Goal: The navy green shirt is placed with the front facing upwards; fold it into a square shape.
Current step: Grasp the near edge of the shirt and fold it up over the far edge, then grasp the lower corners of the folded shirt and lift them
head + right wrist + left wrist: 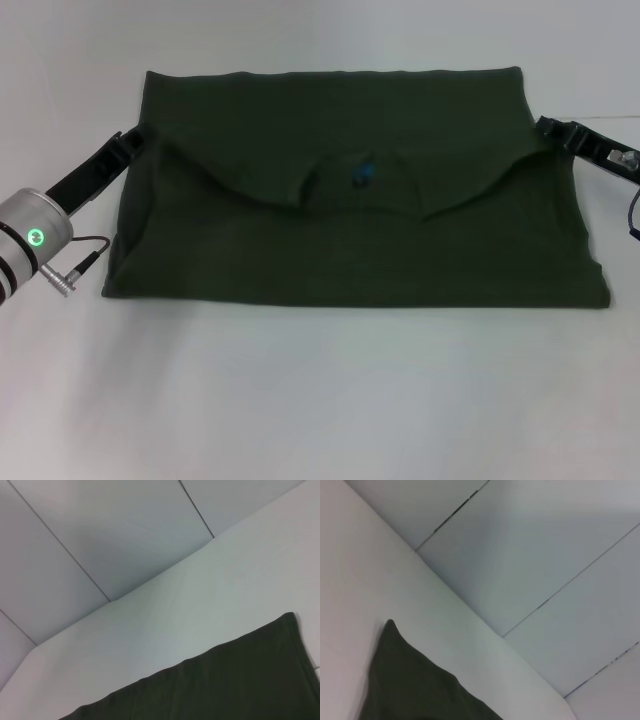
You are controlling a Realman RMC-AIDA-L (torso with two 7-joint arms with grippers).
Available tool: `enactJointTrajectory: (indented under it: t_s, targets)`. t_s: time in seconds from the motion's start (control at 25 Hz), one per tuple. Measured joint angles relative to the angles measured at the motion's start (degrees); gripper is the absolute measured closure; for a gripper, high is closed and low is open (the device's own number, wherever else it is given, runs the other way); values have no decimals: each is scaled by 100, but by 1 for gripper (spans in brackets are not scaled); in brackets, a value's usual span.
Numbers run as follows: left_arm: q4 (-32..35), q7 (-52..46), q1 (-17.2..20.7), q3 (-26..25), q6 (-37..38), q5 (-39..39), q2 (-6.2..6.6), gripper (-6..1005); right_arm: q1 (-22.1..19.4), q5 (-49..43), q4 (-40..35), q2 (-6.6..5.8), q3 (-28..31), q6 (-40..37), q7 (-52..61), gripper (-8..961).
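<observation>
The navy green shirt (350,200) lies on the white table (320,400), folded across into a wide rectangle. Its collar curve and a small blue label (362,172) show at the middle, and no print is visible. My left gripper (133,140) is raised at the shirt's far left edge, touching the cloth. At the far right edge my right gripper (548,126) meets the cloth in the same way. A pointed corner of the shirt (410,690) shows in the left wrist view. The right wrist view shows a straight edge of the shirt (225,685).
Bare white table surrounds the cloth on every side, with a wide strip in front. Grey wall panels (545,555) stand beyond the table's far edge (150,587). A cable and plug (78,262) hang from my left wrist just off the shirt's left side.
</observation>
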Motion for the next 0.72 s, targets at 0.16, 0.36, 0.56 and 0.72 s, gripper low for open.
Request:
enactJointTrajectory:
  t_s: [0.16,0.36,0.56,0.72]
  targets:
    - [-30,102,66,-5,23,-141,0,834,-29,4,7,0,1,-71,-9,657]
    - [-27,330,178,17,224,-254,1,596,-122,283,10,-8,7,-327,-180,533]
    - [-20,395,320,78,652,-271,36,349,-291,743,-24,-70,35,-559,-203,392]
    - [24,300,489,66,995,-271,85,175,-438,1145,-28,-139,48,-569,-148,222]
